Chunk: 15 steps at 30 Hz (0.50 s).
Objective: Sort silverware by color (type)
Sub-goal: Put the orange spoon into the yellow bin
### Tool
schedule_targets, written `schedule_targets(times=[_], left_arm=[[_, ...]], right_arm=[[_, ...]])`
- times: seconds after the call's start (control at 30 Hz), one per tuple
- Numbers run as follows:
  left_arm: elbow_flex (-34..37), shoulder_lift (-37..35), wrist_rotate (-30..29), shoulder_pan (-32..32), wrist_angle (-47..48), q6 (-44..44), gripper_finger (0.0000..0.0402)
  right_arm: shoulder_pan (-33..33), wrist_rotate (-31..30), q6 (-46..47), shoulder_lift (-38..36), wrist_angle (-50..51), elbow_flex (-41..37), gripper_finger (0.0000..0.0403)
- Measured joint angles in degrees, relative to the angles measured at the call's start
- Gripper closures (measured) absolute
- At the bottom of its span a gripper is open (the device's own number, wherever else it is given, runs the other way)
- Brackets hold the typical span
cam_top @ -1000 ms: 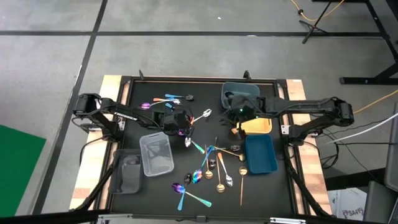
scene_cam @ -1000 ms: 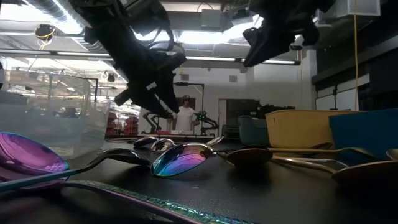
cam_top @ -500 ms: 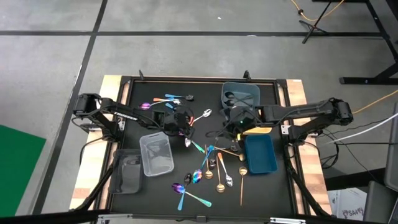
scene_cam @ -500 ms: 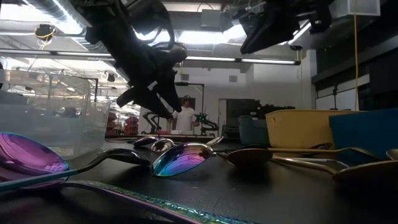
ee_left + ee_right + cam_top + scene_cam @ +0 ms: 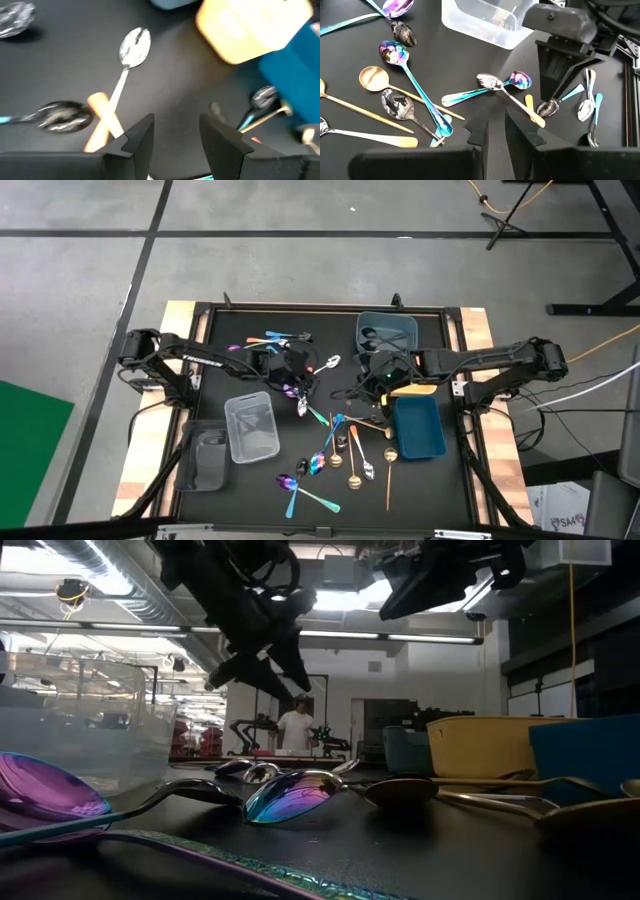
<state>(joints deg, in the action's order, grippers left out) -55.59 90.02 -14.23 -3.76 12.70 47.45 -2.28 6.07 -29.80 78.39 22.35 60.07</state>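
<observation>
The silverware, thin spoons in mixed finishes, lies flat on the black table. One cluster [image 5: 335, 450] is near the middle front and a smaller group [image 5: 270, 340] is at the back, left of centre. My left gripper [image 5: 176, 135] hangs open above the table left of centre [image 5: 300, 377], with nothing between its fingers. Just beyond it lie a silver spoon with an orange handle [image 5: 134, 44] and a dark-bowled spoon with a teal handle [image 5: 62, 116]. My right gripper [image 5: 497, 125] hovers right of centre [image 5: 364, 390] with a narrow, empty gap between its fingers.
A clear tub [image 5: 250, 427] and a grey tray [image 5: 208, 455] stand at the near left. On the right are a blue tray [image 5: 418, 428], a yellow tray [image 5: 412, 383] and a grey-blue bin [image 5: 388, 332] holding dark spoons. A person [image 5: 296, 728] stands in the room behind.
My left gripper has risen from just above the table, still open and empty. My right gripper has moved from over the bins toward the table's middle and near edge, then kept still. No spoon has moved.
</observation>
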Motion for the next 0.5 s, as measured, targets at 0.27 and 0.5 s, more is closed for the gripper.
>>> schedule_targets(times=[0.27,0.5], left_arm=[[-0.2,4.8,1.8,0.0,3.5,2.0,0.0250],[-0.2,10.6,2.4,-0.5,4.3,4.8,0.0250]], right_arm=[[0.0,0.0,0.0,0.0,0.0,0.0,0.0352],[0.1,0.0,0.0,0.0,0.2,0.0,0.0352]])
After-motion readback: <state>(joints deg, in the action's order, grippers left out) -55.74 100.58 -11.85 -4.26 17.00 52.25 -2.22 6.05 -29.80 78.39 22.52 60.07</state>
